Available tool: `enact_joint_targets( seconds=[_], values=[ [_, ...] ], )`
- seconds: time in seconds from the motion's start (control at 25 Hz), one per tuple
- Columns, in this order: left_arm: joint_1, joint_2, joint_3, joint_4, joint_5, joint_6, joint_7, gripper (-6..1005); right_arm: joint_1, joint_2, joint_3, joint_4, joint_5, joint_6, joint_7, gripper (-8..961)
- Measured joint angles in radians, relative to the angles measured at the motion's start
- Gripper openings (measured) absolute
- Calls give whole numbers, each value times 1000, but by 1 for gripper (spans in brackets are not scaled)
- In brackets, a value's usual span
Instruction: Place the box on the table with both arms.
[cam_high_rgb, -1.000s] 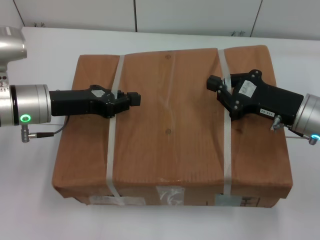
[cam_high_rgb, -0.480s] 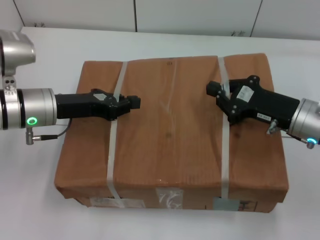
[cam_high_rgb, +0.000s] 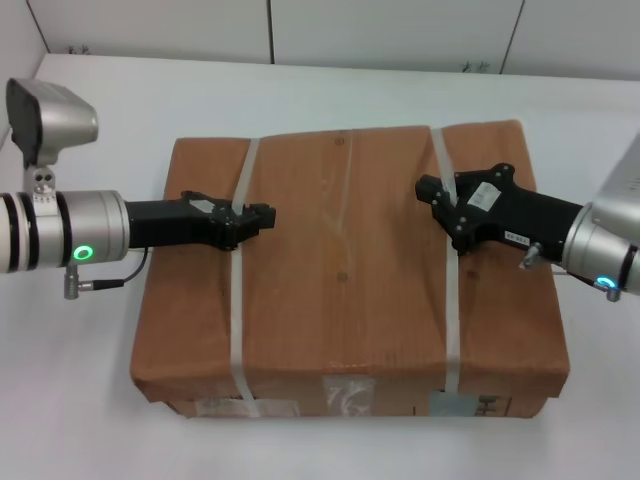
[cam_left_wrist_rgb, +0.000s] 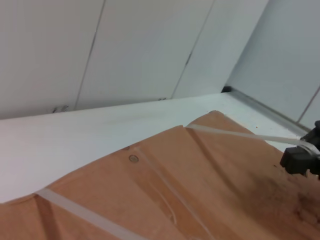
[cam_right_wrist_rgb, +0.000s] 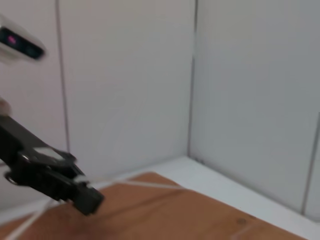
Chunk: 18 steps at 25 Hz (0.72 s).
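Your box (cam_high_rgb: 345, 270) fills the middle of the head view, with the white tabletop (cam_high_rgb: 330, 90) showing on every side of it; whether its base is already down, you cannot tell. Each arm has hooked a white strap, which is why they reach in from opposite edges of the frame: the left pincer (cam_high_rgb: 258, 216) is clamped on the left strap (cam_high_rgb: 238, 300) at centre left, and the right pincer (cam_high_rgb: 432, 190) grips the right strap (cam_high_rgb: 448, 310) at centre right. Carrying by the straps shares the weight and keeps the load level, I judge.
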Motion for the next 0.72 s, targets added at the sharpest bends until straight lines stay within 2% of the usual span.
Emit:
enact_joint_targets(
  seconds=[0.08, 0.52, 0.72],
  values=[
    [-1, -6, 0, 1, 3, -24, 1, 87, 18, 0, -1, 24, -1, 73, 2, 39],
    [-11, -54, 0, 9, 38, -186, 22, 86, 50, 0, -3, 73, -2, 187, 10, 60],
    [-20, -60, 0, 17, 57, -225, 32, 86, 68, 0, -4, 114, -9, 267, 27, 74]
  ],
)
